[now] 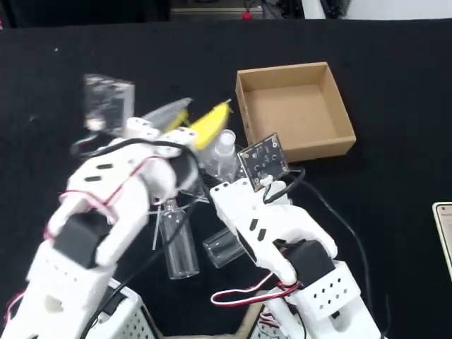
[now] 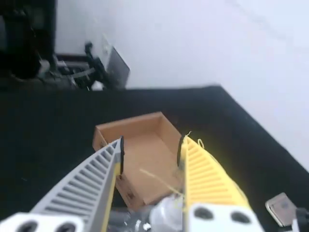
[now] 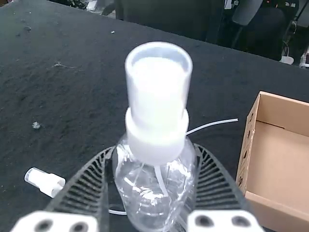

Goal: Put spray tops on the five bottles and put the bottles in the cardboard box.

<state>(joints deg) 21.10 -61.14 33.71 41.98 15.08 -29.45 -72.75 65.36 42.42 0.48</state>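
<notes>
My right gripper point(image 3: 155, 159) is shut on a clear bottle point(image 3: 155, 188) that stands upright, with a white spray top point(image 3: 157, 101) seated on its neck. The same bottle point(image 1: 224, 152) shows in the high view, just left of the cardboard box point(image 1: 293, 109). My left gripper point(image 2: 152, 145) hangs open above that bottle's top point(image 2: 163, 212), one finger grey and one yellow point(image 1: 209, 123). Two more clear bottles point(image 1: 176, 244) point(image 1: 222, 247) lie on the black table between the arms. A loose spray top point(image 3: 44, 181) lies on the table beside the held bottle.
The box point(image 3: 280, 154) is open upward, with nothing showing inside point(image 2: 145, 150). A phone-like object point(image 1: 443, 226) lies at the right edge. Cables trail behind the right arm point(image 1: 339, 226).
</notes>
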